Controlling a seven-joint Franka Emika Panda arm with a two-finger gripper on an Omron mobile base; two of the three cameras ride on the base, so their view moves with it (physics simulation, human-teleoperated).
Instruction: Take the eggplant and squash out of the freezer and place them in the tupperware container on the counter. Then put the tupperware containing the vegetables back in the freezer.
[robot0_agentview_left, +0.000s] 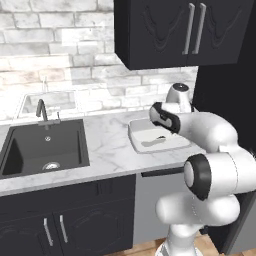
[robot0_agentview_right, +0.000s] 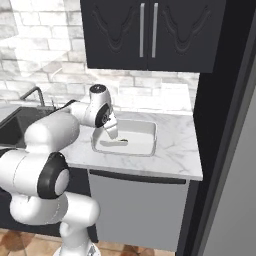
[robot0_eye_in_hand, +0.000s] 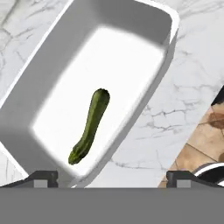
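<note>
The white tupperware container (robot0_eye_in_hand: 171, 40) sits on the marble counter (robot0_eye_in_hand: 192, 78). A slim green squash (robot0_eye_in_hand: 89, 126) lies loose on its floor. My gripper (robot0_eye_in_hand: 112, 177) hangs just above the container, open, with its finger tips wide apart and nothing between them. From the right base view, the gripper (robot0_agentview_right: 111, 131) points down into the tupperware container (robot0_agentview_right: 150, 150), just left of the squash (robot0_agentview_right: 119, 142). In the left base view the arm covers part of the tupperware container (robot0_agentview_left: 137, 145). The eggplant is out of view. The freezer's grey door (robot0_agentview_right: 237, 200) stands at the far right.
A black sink (robot0_agentview_left: 45, 147) with a faucet (robot0_agentview_left: 42, 110) is set in the counter (robot0_agentview_left: 110, 145) to the left. Black wall cabinets (robot0_agentview_left: 185, 30) hang overhead. A grey appliance front (robot0_agentview_right: 140, 205) sits under the counter edge. Bare marble lies right of the container.
</note>
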